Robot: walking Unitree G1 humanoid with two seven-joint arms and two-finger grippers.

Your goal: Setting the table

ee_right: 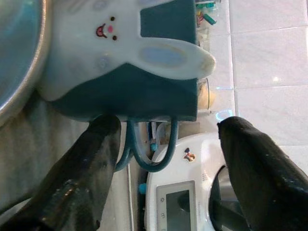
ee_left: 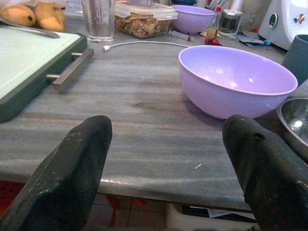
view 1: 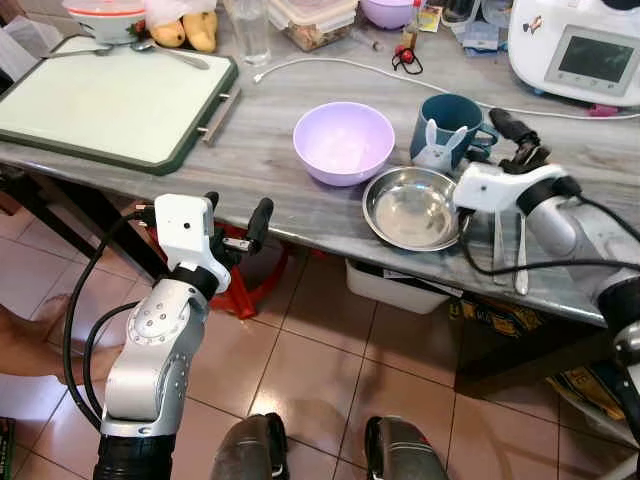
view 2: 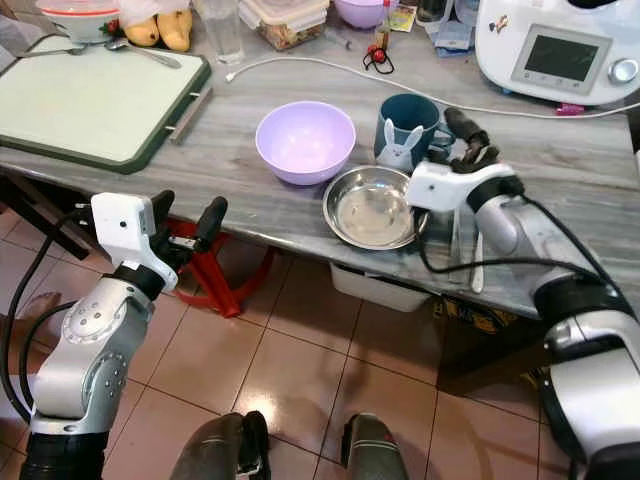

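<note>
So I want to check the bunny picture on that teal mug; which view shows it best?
The right wrist view: the teal ceramic mug is close up, its white bunny face and ear sharp, the right tool open at its handle. Both eye views show it small beside the steel bowl; the left wrist view catches an edge.

Your robot's left arm [view 1: 150, 350] is a silver casing dotted with small screws, topped by a white wrist block; thick black cables loop beside it. Each gripper, left [view 1: 236, 214] and right [view 1: 517, 135], has two long black fingers. Two dark rounded feet [view 1: 330, 448] show below.
</note>
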